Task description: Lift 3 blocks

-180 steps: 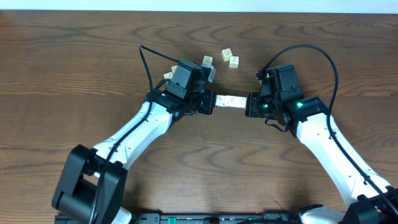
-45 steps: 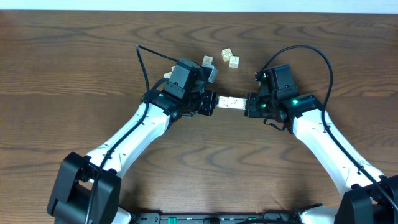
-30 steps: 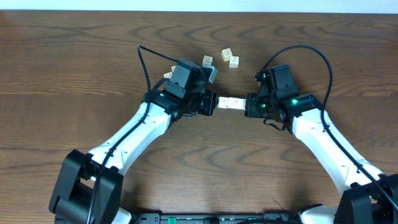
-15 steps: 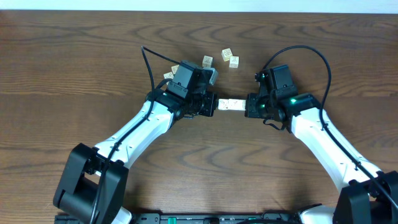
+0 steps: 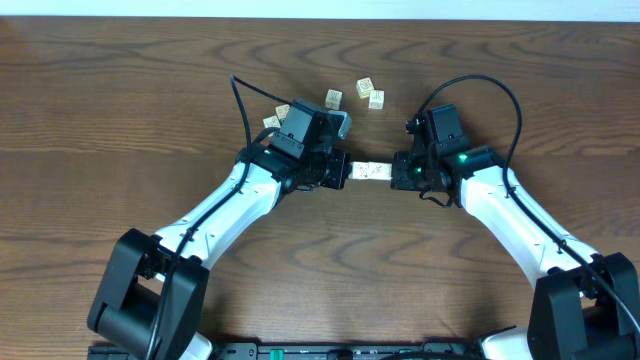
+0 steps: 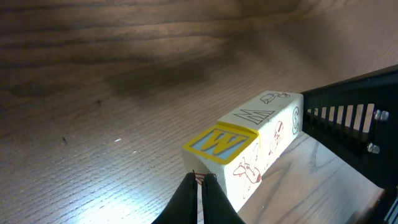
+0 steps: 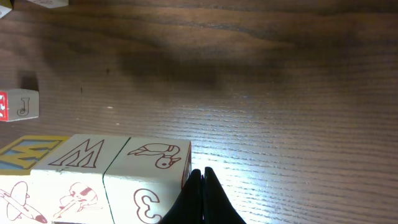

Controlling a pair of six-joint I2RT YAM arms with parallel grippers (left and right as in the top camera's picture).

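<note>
pressure from both ends is what carries this load.

overhead: the row of three blocks (image 5: 370, 171) sits between the left end effector (image 5: 343, 170) and the right end effector (image 5: 396, 171). each is closed and butted against one end of the row, with nothing between its own fingers. press inward equally and lower both arms level at one pace, or the row will likely buckle in the middle. loose cubes (image 5: 366, 87) lie well apart, further back on the counter (image 5: 120, 120). you cannot tell from above whether the row has left the counter.

left wrist: the closed fingertips (image 6: 183, 211) meet the w block (image 6: 221, 144). the far contact is visible at the other end of the row.

right wrist: the closed fingertips (image 7: 189, 208) touch the duck block (image 7: 152, 163). the row is cut off at the left and bottom edges, and its underside is out of sight.
</note>
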